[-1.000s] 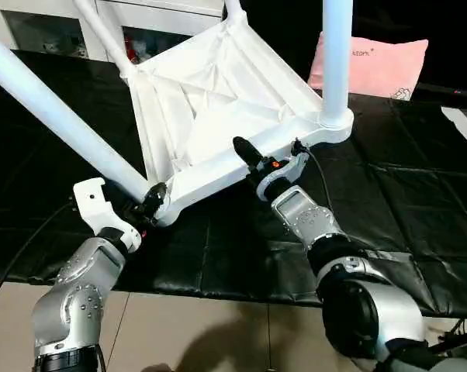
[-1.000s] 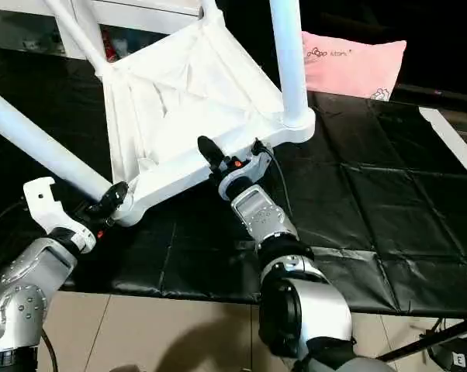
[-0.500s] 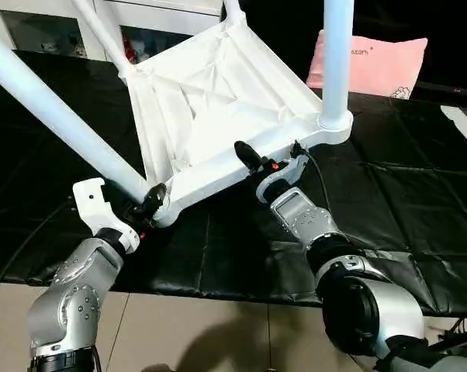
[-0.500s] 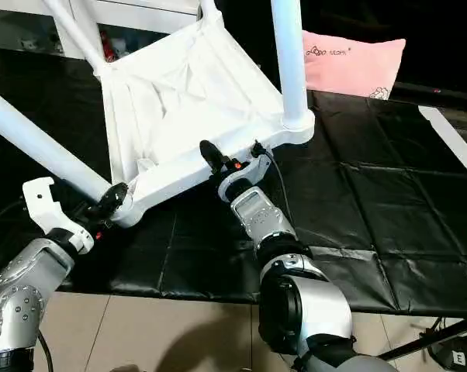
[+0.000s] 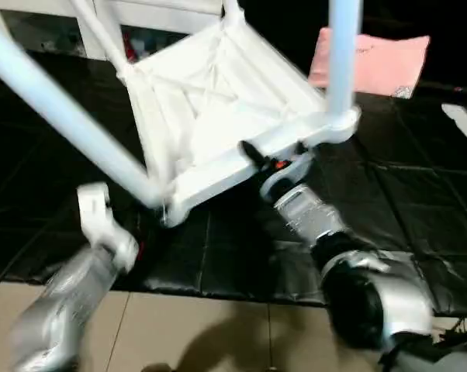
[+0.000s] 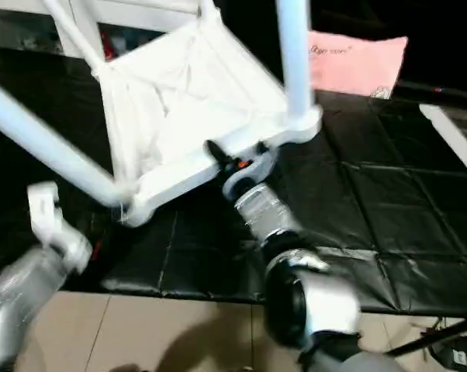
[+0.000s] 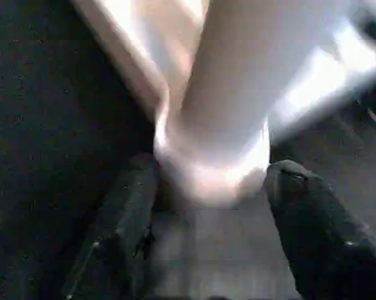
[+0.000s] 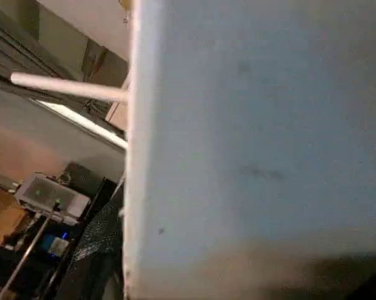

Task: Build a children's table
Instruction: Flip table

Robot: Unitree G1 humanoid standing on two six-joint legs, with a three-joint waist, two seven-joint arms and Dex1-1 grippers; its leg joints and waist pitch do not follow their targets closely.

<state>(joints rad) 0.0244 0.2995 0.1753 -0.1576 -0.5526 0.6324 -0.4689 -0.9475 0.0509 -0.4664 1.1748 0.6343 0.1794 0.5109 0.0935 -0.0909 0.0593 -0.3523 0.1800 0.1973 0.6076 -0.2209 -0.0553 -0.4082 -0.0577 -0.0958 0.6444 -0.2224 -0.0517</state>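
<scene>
The table is being held tilted, underside up, over the black desk, legs attached. The right gripper is being kept clamped on its near rim. The left gripper is being held open around the near-left corner socket.

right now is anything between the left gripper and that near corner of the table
Nothing visible. In the left wrist view the left gripper has its two black fingers spread apart, with the children's table corner socket sitting just beyond and between the tips, over the black mat.
</scene>
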